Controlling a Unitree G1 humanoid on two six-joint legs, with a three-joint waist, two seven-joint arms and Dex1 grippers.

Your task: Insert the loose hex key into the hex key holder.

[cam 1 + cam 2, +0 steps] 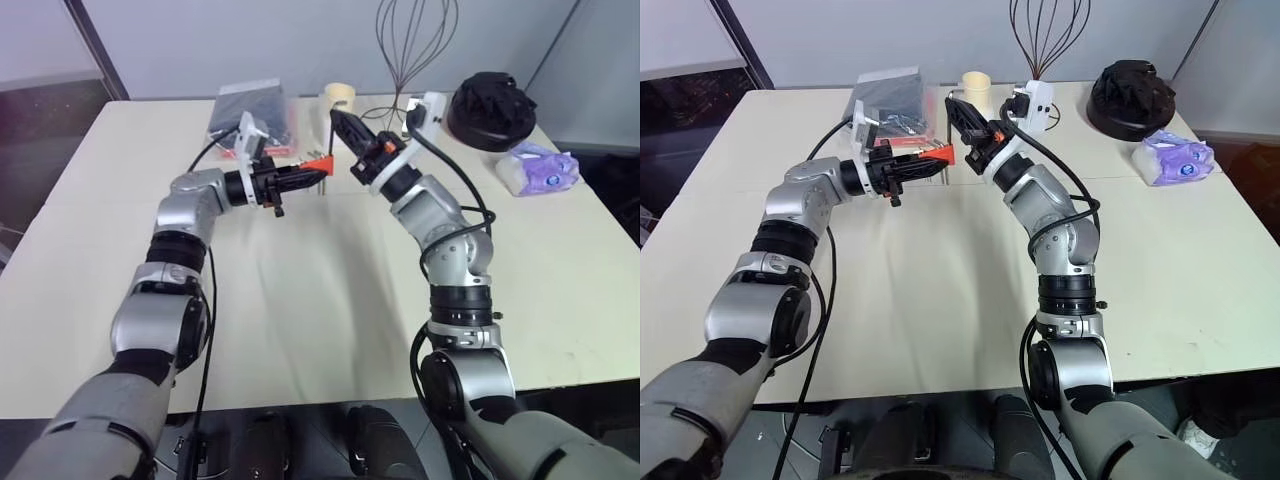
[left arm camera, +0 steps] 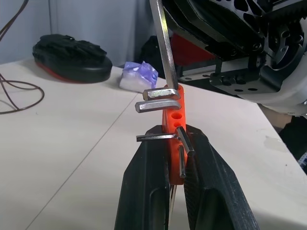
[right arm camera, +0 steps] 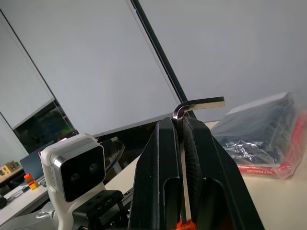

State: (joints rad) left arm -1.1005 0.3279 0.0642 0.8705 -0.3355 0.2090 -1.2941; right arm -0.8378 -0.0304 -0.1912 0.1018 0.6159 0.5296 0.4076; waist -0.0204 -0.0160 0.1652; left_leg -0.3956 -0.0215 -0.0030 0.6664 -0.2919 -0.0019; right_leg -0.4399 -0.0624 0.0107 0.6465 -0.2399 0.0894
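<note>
Left pincer [image 2: 175, 191] clamps the holder [image 2: 173, 120]; right pincer [image 3: 182, 129] clamps the key [image 2: 163, 48], its shaft at the holder's end hole, aligned.

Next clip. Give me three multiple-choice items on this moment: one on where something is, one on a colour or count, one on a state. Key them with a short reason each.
1. Where is the small red-orange plastic hex key holder?
A. Lying on the table
B. Clamped in the left claw, above the table
C. On the black round object

2. What colour is the crumpled packet near the table's right edge?
A. Green
B. Purple and white
C. Yellow

3. What state is the right claw in?
A. Shut on the thin L-shaped grey metal loose hex key
B. Wide open, nothing held
C. Shut on a cable

Key: 1 B, the left wrist view shows its fingers pinching the holder. 2 B, seen in the head views. 3 A, the key's bent end sticks out between the fingertips.
</note>
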